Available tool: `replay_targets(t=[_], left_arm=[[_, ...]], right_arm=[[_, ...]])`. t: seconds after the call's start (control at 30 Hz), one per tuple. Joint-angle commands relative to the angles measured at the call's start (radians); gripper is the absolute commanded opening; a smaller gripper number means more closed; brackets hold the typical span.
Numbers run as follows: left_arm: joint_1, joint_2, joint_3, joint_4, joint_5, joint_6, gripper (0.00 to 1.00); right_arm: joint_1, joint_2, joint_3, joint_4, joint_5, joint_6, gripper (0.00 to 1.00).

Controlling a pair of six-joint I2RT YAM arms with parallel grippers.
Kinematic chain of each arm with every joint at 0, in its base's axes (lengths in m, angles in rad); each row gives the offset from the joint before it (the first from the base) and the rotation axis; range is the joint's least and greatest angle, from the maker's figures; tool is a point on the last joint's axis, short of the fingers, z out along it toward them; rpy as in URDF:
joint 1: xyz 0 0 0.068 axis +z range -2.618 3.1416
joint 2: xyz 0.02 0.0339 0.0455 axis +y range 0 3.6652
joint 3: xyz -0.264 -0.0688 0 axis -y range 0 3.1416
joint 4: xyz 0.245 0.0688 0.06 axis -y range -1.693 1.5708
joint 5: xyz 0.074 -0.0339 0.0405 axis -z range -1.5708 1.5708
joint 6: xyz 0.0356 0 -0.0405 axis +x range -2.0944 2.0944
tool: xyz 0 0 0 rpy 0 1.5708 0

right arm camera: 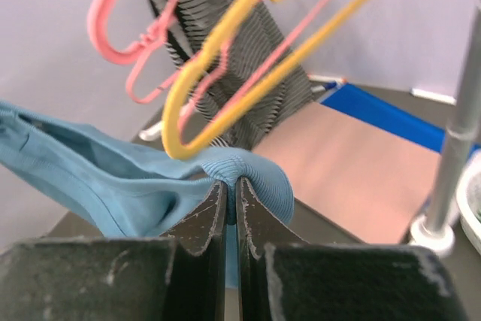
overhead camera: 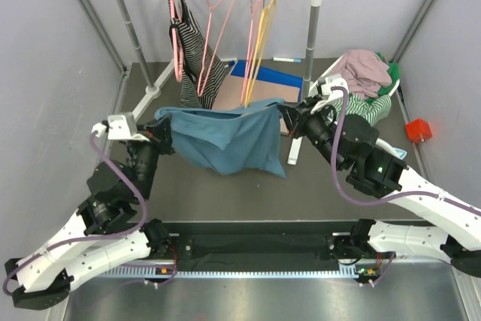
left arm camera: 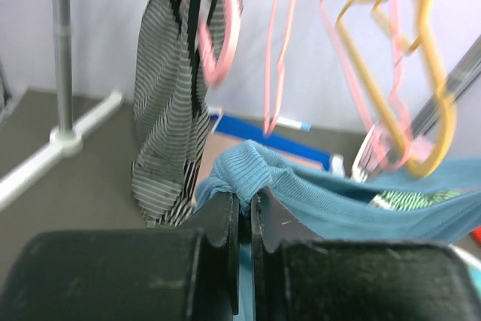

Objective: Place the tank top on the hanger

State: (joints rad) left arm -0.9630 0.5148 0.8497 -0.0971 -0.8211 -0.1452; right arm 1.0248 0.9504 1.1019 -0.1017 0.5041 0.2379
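Note:
The teal-blue tank top [overhead camera: 225,139] hangs stretched between both grippers, above the table and just in front of the rack. My left gripper [overhead camera: 164,127] is shut on its left ribbed edge [left arm camera: 252,167]; the jaws pinch the fabric tightly. My right gripper [overhead camera: 284,114] is shut on the right ribbed edge [right arm camera: 244,171]. The yellow-orange hanger [overhead camera: 259,43] hangs on the white rail among pink hangers, its lower end just above the top's upper edge. In the right wrist view the hanger [right arm camera: 225,73] curves down right above the pinched fabric, and it shows in the left wrist view as the hanger [left arm camera: 421,80].
A black-and-white striped garment [overhead camera: 197,43] hangs on a pink hanger [overhead camera: 174,28] at the rack's left. More pink hangers [overhead camera: 214,24] hang beside it. The rack's white post [overhead camera: 312,43] stands right. A basket of clothes [overhead camera: 368,88] and a red block [overhead camera: 418,130] lie right.

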Motion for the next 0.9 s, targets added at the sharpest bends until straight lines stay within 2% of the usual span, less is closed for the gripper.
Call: replay_targets(t=[0.0, 0.13, 0.33, 0.5, 0.67, 0.73, 0.77, 0.83, 0.87], left_arm=[[0.003, 0.062, 0.164, 0.102, 0.054, 0.119, 0.00], [0.003, 0.102, 0.163, 0.054, 0.147, 0.095, 0.00], [0.003, 0.088, -0.049, -0.004, 0.201, -0.008, 0.00], [0.003, 0.073, -0.233, -0.081, 0.232, -0.163, 0.00], [0.003, 0.056, -0.380, -0.070, 0.347, -0.237, 0.00], [0.004, 0.060, -0.417, -0.052, 0.379, -0.244, 0.02], [0.003, 0.067, -0.426, -0.047, 0.391, -0.246, 0.08], [0.004, 0.088, -0.445, -0.038, 0.428, -0.243, 0.23], [0.003, 0.097, -0.449, -0.033, 0.433, -0.241, 0.50]], right_arm=[[0.004, 0.025, 0.122, 0.030, -0.119, -0.063, 0.00], [0.004, -0.004, 0.070, 0.045, -0.128, -0.040, 0.00], [0.004, -0.027, -0.153, 0.024, -0.105, 0.079, 0.00], [0.004, -0.022, -0.345, 0.019, -0.096, 0.216, 0.00], [0.004, -0.042, -0.441, -0.026, -0.053, 0.316, 0.00], [0.004, -0.048, -0.479, -0.032, -0.050, 0.356, 0.05], [0.004, -0.050, -0.488, -0.033, -0.050, 0.365, 0.07], [0.004, -0.048, -0.507, -0.047, -0.050, 0.389, 0.19], [0.003, -0.044, -0.510, -0.053, -0.050, 0.394, 0.24]])
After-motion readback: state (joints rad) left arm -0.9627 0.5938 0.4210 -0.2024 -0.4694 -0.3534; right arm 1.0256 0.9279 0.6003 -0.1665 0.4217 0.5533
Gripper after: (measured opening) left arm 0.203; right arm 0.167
